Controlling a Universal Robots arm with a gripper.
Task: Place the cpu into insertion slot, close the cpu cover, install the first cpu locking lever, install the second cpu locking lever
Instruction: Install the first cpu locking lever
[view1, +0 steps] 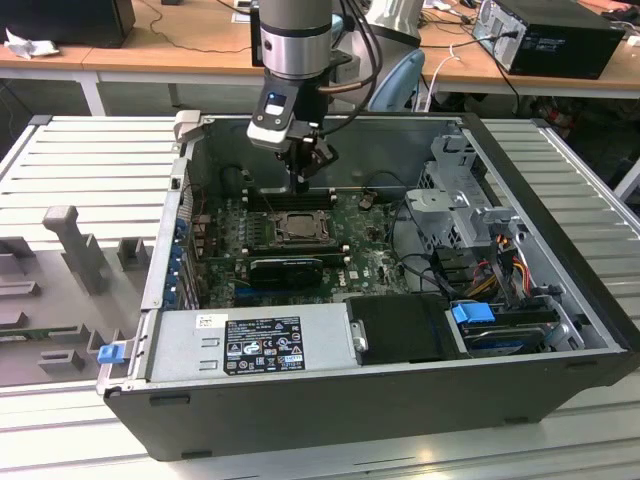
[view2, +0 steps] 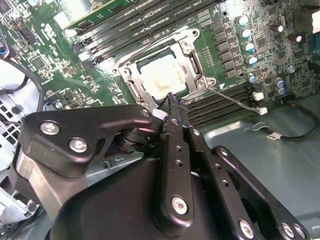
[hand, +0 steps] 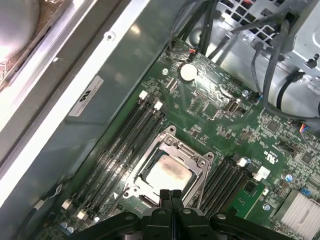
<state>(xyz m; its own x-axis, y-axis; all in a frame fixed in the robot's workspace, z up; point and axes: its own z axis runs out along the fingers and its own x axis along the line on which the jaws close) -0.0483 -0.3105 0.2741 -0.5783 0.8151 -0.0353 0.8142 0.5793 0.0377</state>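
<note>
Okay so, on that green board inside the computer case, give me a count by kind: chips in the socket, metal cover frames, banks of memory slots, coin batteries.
Pale tan-silver square cpu: 1
Silvery square metal cpu cover: 1
Banks of long black memory slots: 2
Round silver coin battery: 1
Total: 5

Gripper (view1: 300, 183) hangs just above the insertion slot (view1: 298, 228) inside the case (view1: 380, 400)

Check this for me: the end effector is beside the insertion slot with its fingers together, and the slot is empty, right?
Not empty. The first wrist view shows the cpu lying in the insertion slot. The rest holds: the end effector is beside the slot, fingers together.
</note>
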